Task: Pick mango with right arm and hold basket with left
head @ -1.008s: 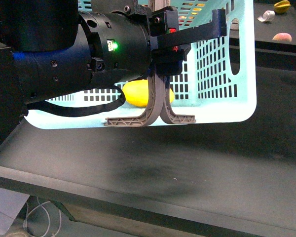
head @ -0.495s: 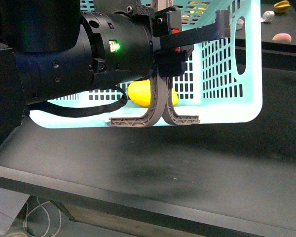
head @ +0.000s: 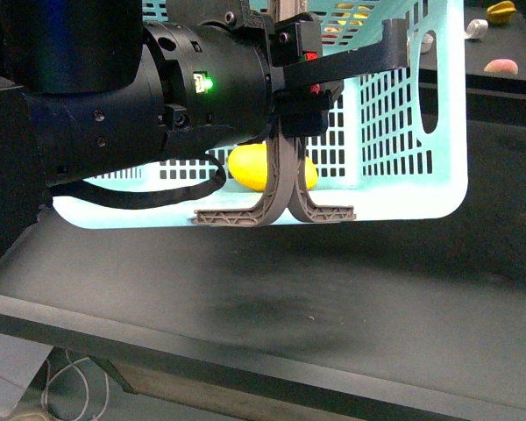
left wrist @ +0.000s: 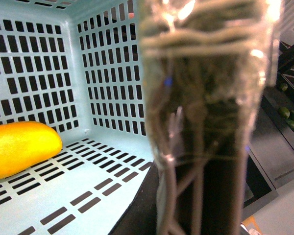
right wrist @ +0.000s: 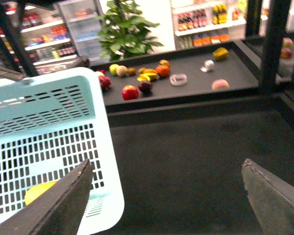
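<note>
Mango [left wrist: 20,147] inside basket [left wrist: 105,63], clearest in left wrist view

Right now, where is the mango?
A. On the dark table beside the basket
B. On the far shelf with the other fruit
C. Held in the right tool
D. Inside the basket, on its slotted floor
D: the left wrist view shows the mango lying on the slotted floor of the basket, while the right tool is open and holds nothing.
</note>
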`<state>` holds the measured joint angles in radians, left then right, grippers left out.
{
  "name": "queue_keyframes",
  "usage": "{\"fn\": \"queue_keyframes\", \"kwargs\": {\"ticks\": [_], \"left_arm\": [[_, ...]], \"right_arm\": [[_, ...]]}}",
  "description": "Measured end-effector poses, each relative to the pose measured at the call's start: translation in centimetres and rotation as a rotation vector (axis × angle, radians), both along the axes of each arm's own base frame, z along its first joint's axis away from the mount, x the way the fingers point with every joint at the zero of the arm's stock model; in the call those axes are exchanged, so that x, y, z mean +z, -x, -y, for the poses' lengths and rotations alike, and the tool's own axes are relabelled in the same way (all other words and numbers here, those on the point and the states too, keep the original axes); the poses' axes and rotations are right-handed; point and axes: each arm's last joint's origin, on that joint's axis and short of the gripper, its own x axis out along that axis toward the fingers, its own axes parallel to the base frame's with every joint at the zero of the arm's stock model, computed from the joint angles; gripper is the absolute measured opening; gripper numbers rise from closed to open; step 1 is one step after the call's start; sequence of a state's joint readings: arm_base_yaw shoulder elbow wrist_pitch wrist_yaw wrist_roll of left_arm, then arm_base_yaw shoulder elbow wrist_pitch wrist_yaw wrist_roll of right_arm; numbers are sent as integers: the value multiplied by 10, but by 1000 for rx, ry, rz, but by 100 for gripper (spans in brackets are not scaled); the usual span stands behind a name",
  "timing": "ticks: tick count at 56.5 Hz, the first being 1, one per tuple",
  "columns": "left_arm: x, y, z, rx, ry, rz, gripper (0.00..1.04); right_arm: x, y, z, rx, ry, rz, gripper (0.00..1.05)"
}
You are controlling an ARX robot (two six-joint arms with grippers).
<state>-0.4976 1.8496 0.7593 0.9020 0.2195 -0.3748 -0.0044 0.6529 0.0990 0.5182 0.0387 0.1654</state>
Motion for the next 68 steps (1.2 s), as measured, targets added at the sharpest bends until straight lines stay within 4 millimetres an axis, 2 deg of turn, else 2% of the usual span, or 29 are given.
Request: {"fn": "queue_keyframes", "kwargs": {"ticks": [11, 32, 68], "left_arm": [[0, 0, 0, 0, 0, 0, 5], [0, 0, 0, 1, 0, 0, 5], [0, 0, 0, 1, 0, 0, 5]], "right_arm": [[-4, 8, -2, 46, 129, 26, 58], [-15, 21, -2, 47, 161, 32, 1], [-14, 35, -2, 46, 163, 41, 2]]}}
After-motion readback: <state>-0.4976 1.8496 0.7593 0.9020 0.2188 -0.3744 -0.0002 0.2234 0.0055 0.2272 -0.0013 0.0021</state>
